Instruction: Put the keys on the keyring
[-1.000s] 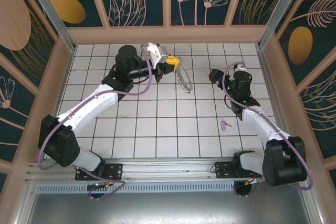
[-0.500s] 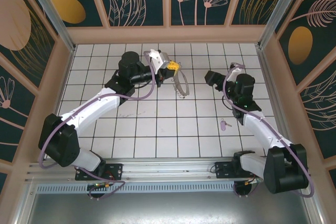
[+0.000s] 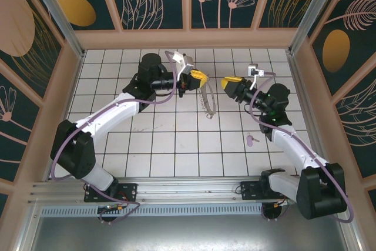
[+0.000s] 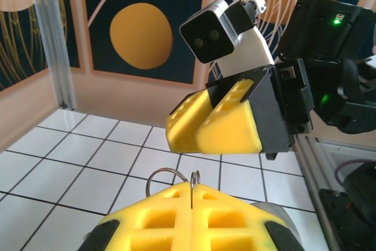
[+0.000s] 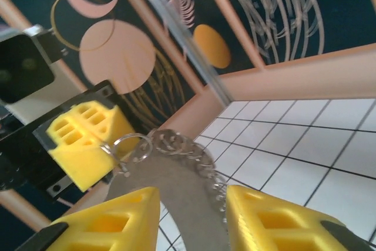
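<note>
The keyring (image 5: 200,156) hangs from left fingers (image 5: 82,133), key (image 3: 251,139) apart.

My pincer (image 5: 192,198) faces the keyring (image 5: 188,148), my yellow fingers (image 5: 111,221) apart, one on each side of its hanging chain. Left of the keyring, the left pincer (image 5: 94,142) clamps its end ring. Right of the keyring lies the white tiled bench (image 5: 305,145).
</note>
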Controlling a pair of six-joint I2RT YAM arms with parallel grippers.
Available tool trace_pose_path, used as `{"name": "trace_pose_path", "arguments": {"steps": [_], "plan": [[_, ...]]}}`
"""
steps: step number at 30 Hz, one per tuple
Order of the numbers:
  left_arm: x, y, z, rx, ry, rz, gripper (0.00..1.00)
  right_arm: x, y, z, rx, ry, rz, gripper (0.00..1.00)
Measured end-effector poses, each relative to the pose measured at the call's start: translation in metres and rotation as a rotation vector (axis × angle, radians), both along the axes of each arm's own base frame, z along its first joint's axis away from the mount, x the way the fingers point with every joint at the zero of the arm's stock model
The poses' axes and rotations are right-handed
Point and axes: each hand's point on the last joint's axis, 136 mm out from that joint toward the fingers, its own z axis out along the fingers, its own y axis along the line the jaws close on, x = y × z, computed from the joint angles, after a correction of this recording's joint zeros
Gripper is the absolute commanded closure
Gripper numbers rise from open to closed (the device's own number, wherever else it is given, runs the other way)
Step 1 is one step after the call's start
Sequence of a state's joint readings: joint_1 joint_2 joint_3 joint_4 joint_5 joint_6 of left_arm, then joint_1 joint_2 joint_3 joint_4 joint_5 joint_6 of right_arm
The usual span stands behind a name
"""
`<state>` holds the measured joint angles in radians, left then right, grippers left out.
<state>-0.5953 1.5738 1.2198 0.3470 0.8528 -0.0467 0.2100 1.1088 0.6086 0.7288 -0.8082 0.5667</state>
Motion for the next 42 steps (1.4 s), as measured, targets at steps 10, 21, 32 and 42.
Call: {"name": "trace_pose_path", "arguments": {"steps": [10, 21, 32, 42], "plan": [[-0.01, -0.002, 0.001, -0.011, 0.054, -0.062, 1.0, -0.026, 0.029, 0.028, -0.002, -0.082, 0.158, 0.82], [-0.015, -0.003, 0.002, -0.016, 0.081, -0.101, 1.0, -0.029, 0.041, 0.034, -0.014, -0.11, 0.217, 0.83], [-0.017, -0.004, 0.001, -0.016, 0.099, -0.12, 1.0, -0.03, 0.041, 0.033, -0.025, -0.119, 0.224, 0.83], [-0.017, -0.005, 0.001, -0.019, 0.107, -0.128, 1.0, -0.03, 0.041, 0.023, -0.05, -0.101, 0.229, 0.57]]}}
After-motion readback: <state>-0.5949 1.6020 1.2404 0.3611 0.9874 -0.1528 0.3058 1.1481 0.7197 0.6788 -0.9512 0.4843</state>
